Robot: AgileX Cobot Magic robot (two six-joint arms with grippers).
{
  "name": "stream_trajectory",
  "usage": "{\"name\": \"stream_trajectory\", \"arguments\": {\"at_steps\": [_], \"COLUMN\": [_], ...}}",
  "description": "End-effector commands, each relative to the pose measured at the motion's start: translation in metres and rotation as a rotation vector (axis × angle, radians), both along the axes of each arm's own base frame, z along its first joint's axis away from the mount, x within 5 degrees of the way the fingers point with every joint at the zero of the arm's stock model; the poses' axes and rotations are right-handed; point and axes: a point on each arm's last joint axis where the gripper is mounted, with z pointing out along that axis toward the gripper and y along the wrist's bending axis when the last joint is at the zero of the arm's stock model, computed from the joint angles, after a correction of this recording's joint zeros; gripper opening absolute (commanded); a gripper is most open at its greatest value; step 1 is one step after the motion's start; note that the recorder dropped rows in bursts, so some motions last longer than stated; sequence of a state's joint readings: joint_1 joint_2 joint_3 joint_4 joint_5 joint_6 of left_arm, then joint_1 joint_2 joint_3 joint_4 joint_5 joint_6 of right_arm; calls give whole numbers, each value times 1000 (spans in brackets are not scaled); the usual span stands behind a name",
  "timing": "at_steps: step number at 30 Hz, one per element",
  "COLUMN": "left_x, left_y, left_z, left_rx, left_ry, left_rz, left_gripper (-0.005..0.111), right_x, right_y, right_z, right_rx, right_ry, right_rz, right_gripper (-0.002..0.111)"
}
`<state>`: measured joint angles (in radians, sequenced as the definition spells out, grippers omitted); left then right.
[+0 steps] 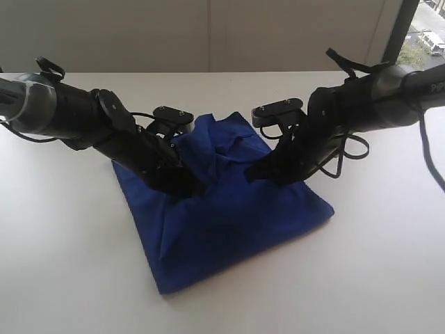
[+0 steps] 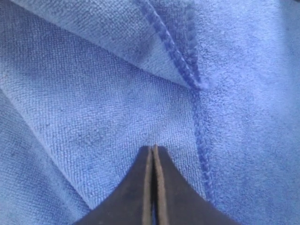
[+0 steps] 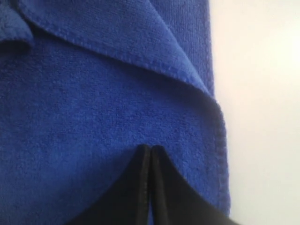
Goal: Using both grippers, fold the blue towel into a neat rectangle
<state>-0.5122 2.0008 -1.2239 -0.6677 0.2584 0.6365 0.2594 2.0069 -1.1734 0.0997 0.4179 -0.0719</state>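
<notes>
The blue towel (image 1: 229, 209) lies as a diamond on the white table, smooth in its near half and bunched into folds in its far half. My left gripper (image 1: 189, 185) is down on the towel left of the middle, and my right gripper (image 1: 259, 174) is down on it right of the middle. In the left wrist view the left gripper (image 2: 153, 147) is shut, pads together, tips against the towel (image 2: 93, 117), with a stitched flap just beyond. The right gripper (image 3: 150, 147) is likewise shut, tips on the towel (image 3: 84, 108) near its stitched edge. No cloth shows between either pair of pads.
The white table (image 1: 62, 264) surrounds the towel on all sides. A pale wall runs behind it, and a window (image 1: 425, 31) sits at the far right. Black cables (image 1: 348, 149) loop under the right arm.
</notes>
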Motion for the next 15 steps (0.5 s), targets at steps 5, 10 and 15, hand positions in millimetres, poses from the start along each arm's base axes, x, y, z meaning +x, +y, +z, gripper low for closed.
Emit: {"name": "stream_trajectory", "arguments": {"at_steps": [5,10,15], "left_x": [8,16,15], "left_y": [9,13,13], "left_z": [-6,-1,-1], "left_rx": [52,30,18], "left_ry": [-60,-66,-37], "left_rz": [-52,-10,12], "left_gripper": [0,0,0], "right_x": [-31,-40,-39], "right_y": [-8,-8,-3], "right_z": [0,6,9], "right_rx": [15,34,64], "right_ry": [82,77,44], "right_rz": [-90,-114,-126], "right_gripper": [0,0,0]}}
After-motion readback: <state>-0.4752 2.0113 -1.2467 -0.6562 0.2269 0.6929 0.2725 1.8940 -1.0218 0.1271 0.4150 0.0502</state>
